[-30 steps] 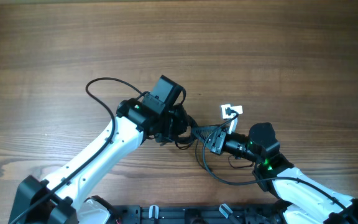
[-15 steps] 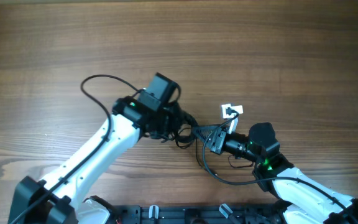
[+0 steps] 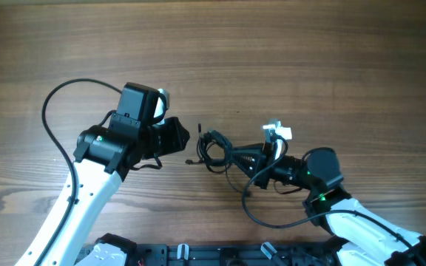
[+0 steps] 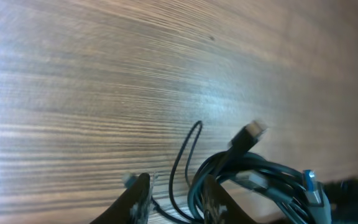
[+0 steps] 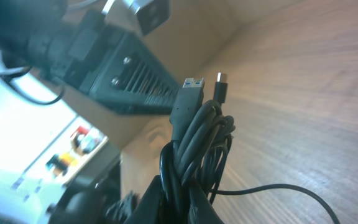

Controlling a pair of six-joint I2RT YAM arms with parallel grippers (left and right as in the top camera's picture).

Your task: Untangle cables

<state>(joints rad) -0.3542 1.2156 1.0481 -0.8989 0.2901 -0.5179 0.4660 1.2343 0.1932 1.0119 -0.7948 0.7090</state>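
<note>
The cables (image 3: 217, 148) form a tangled black bundle at mid-table. My right gripper (image 3: 256, 165) is shut on the bundle's right side, and one cord hangs down in the air. In the right wrist view the jaws (image 5: 180, 190) clamp the cables (image 5: 197, 134). A blue-tipped USB plug (image 5: 189, 90) and a smaller plug (image 5: 221, 87) stick up. My left gripper (image 3: 185, 139) stands just left of the bundle, apart from it. In the left wrist view the left gripper (image 4: 174, 202) is open, a thin cord (image 4: 182, 163) lies between its fingers, and the bundle (image 4: 263, 174) is to the right.
A white camera mount is fixed on the right gripper. The left arm's thick black wiring (image 3: 54, 103) arcs out to the left. A black rail (image 3: 220, 255) runs along the table's near edge.
The left arm has pulled back to the left, away from the bundle, and its jaws have opened. The bundle stays in the right gripper, stretched slightly to the left.
</note>
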